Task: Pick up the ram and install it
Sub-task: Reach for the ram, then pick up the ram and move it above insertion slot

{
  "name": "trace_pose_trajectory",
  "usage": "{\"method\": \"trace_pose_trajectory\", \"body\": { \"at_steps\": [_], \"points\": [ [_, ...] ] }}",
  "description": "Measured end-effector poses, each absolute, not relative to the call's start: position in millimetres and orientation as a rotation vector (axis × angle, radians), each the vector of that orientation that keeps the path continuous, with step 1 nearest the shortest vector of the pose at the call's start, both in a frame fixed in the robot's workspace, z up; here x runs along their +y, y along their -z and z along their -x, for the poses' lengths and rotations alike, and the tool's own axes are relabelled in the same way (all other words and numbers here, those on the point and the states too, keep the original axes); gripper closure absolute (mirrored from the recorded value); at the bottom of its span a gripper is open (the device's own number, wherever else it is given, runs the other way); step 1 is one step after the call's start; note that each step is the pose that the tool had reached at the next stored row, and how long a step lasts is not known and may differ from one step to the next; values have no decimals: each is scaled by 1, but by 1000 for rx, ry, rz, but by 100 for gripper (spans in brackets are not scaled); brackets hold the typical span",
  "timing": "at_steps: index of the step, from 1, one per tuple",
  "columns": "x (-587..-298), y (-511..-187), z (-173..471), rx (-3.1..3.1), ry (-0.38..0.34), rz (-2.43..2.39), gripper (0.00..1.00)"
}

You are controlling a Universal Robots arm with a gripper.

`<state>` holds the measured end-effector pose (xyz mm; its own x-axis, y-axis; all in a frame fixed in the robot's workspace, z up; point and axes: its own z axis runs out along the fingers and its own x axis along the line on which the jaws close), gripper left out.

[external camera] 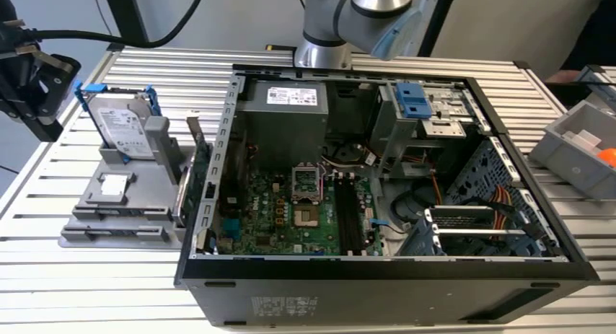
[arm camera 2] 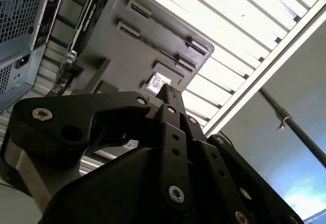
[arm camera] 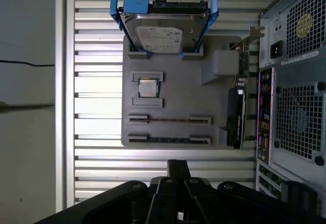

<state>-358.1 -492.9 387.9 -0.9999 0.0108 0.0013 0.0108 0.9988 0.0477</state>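
The ram stands on edge as a thin stick in a slot of the grey holder, with a second like stick in the slot beside it. My gripper hovers above the table beside the holder, apart from both sticks, and is shut with nothing held. In the exterior view the gripper hangs at the far left, left of the holder. Its black fingers meet at one tip. The motherboard's long black slots lie inside the open computer case.
On the holder stand a silver hard drive in a blue-tabbed frame, a small square chip and an expansion card. The case's rear panel is right beside the holder. A grey bin sits at the exterior view's right.
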Motion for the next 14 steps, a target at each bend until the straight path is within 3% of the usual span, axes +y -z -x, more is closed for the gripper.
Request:
{"method": "trace_pose_trajectory", "body": {
  "at_steps": [14],
  "points": [
    [-493, -388, 358, -3137, 75, -84, 100]
  ]
}}
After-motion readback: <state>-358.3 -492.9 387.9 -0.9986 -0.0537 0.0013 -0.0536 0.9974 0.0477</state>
